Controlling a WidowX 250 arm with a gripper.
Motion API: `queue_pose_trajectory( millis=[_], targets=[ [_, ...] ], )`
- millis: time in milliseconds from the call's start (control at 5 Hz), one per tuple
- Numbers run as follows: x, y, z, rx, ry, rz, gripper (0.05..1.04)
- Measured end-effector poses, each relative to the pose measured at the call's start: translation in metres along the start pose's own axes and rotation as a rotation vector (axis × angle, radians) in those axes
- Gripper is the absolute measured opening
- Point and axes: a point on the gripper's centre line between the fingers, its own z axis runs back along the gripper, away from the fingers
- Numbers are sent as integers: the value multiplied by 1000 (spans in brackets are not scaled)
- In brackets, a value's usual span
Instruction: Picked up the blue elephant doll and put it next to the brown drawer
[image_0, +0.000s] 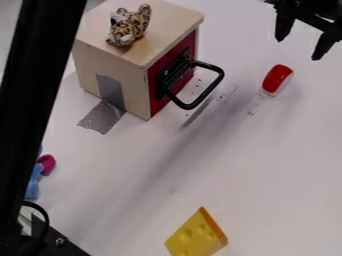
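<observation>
At the top right corner the black gripper (300, 42) hangs over the table, its two fingers spread open with nothing between them. The drawer box (110, 67) stands at the upper left, with light wooden sides, a red front and a black handle. A blue doll (33, 182) with a pink part (47, 164) lies at the left edge, partly hidden behind a black post. The gripper is far from the doll, on the opposite side of the box.
A leopard-spotted plush (128, 27) sits on top of the box. Below the gripper lies a red and white piece (277, 79). A yellow cheese wedge (196, 235) is at the bottom. Grey tape (103, 116) holds the box to the white table (267, 170). The black post (37, 90) crosses the left side.
</observation>
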Motion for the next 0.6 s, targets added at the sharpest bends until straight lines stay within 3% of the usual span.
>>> queue_pose_trajectory(
  millis=[200, 400, 600],
  targets=[
    [-6, -2, -20, 3, 50, -1, 999],
    [-28, -1, -46, 21, 122, -1, 999],
    [-58, 3, -34, 25, 104, 36, 999]
  ],
)
